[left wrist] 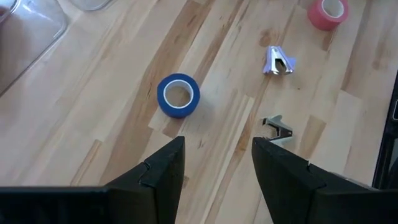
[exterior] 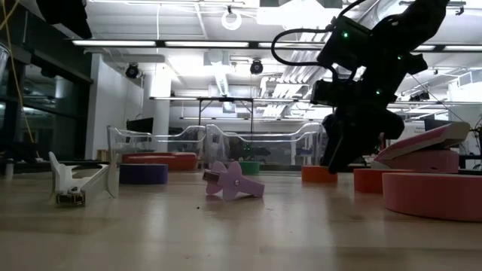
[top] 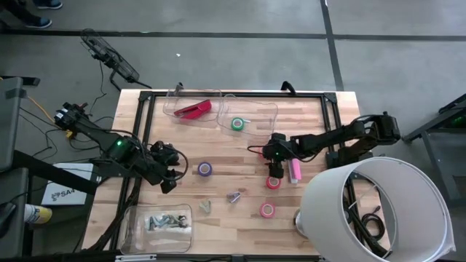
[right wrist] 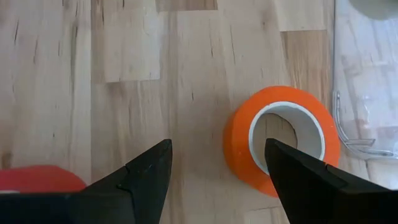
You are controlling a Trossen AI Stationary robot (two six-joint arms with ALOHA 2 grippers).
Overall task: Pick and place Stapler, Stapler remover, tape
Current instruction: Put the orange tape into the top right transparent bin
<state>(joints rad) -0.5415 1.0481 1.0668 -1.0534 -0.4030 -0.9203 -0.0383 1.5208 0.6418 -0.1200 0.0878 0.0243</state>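
Three clear trays (top: 251,115) at the table (top: 306,109) edges; contents of the near-left one hard to make out. Two staplers: red (top: 194,109) in a tray, pink (top: 295,172) beside the right gripper (top: 274,169), spread wide above tape (top: 273,183), half hidden. Five rolls counted, green one (top: 238,124) in a tray. Two staple removers (top: 234,196) mid-table. Left gripper (top: 172,177) partly open, empty, near purple roll (top: 205,169).
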